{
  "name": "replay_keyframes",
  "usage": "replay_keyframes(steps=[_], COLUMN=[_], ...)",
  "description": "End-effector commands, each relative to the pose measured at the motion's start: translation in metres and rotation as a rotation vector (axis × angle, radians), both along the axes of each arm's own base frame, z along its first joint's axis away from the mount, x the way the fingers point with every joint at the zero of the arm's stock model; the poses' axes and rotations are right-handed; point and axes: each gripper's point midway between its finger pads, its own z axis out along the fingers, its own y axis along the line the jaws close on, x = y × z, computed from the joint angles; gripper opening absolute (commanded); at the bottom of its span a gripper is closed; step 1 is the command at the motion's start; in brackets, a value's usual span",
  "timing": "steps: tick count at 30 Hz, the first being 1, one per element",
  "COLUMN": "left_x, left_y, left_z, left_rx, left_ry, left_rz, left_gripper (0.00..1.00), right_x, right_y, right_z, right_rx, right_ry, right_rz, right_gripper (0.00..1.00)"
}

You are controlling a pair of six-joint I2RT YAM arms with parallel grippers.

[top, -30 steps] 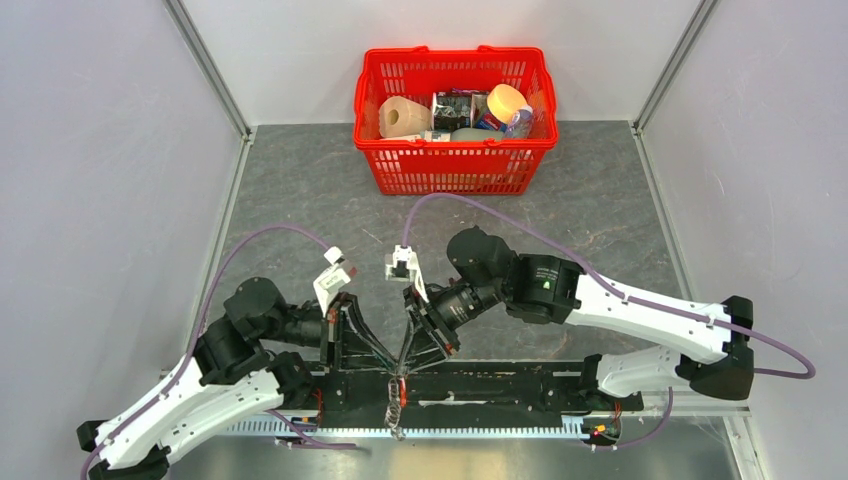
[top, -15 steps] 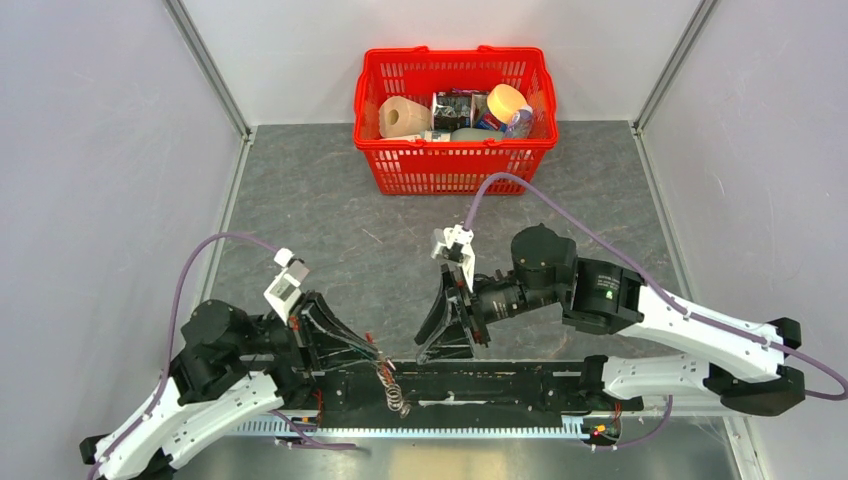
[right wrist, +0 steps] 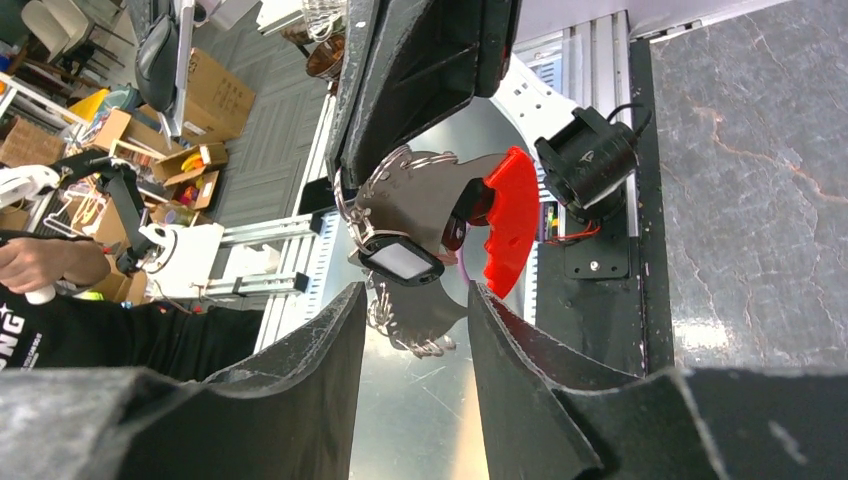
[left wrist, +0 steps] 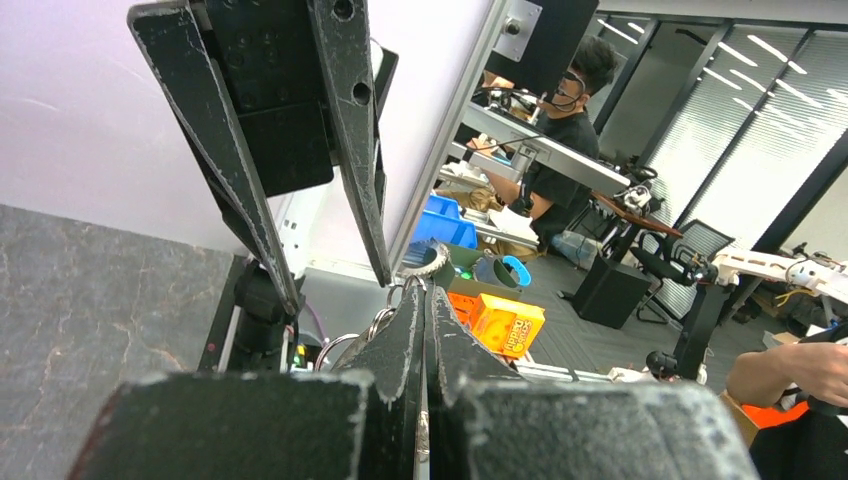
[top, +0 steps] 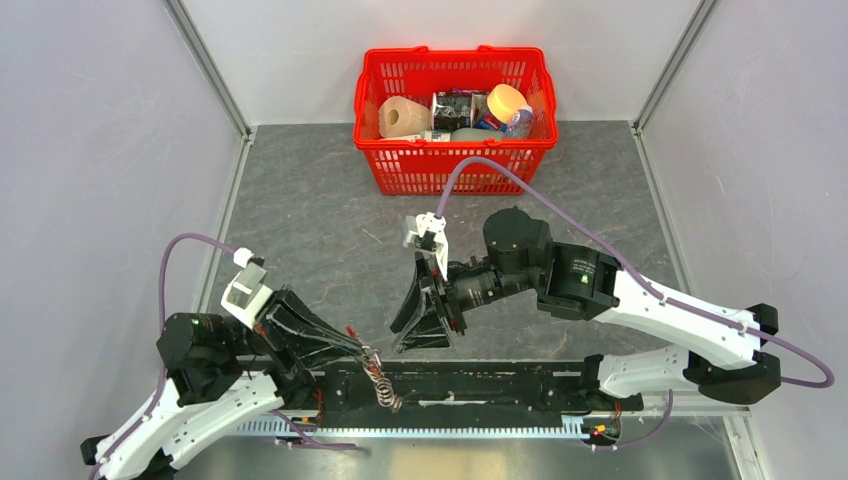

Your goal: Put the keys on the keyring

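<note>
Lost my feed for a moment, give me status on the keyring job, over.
Left fingers shut on keyring, bunch dangling below them. Right fingers open, apart from it. Red basket far back, not in the way.

I am looking over a grey marbled tabletop [top: 300, 200] boxed in by pale walls [top: 90, 150]. Beyond it, strip lights [left wrist: 790, 45] are glowing over an office where a chair [left wrist: 675, 255] and cardboard boxes [right wrist: 215, 90] are standing.

We can read only part of the text: print on the orange cardboard box [left wrist: 497, 322] is blurred, and white lettering on the black T-shirt [right wrist: 20, 345] shows "NG".
</note>
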Motion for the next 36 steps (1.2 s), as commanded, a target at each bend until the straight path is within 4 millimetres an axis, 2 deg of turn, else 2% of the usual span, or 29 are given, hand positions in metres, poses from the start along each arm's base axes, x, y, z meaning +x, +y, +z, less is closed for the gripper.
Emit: replay_keyframes(steps=[1, 17, 24, 30, 34, 36], left_x=[-0.001, 0.01, 0.011, 0.013, 0.014, 0.014], left_y=[0.003, 0.001, 0.003, 0.005, 0.006, 0.006], left_z=[0.022, 0.024, 0.024, 0.024, 0.025, 0.025], left_rx=[-0.079, -0.099, -0.115, -0.128, -0.136, -0.141], left_ry=[-0.041, -0.024, -0.018, -0.013, -0.015, -0.015], left_rz=[0.001, 0.052, 0.064, 0.084, 0.09, 0.093], left_gripper=[0.02, 0.02, 0.02, 0.02, 0.02, 0.02], right_x=[-0.012, -0.013, -0.013, -0.016, -0.017, -0.017], right_y=[-0.005, 0.002, 0.008, 0.012, 0.013, 0.014], right_z=[0.036, 0.041, 0.046, 0.044, 0.043, 0.043], right_rx=[0.127, 0.147, 0.16, 0.155, 0.151, 0.15], right_ry=[-0.073, -0.099, -0.109, -0.115, -0.115, -0.116], right_rz=[0.082, 0.107, 0.112, 0.125, 0.126, 0.129], right_gripper=[0.5, 0.49, 0.44, 0.32, 0.3, 0.24])
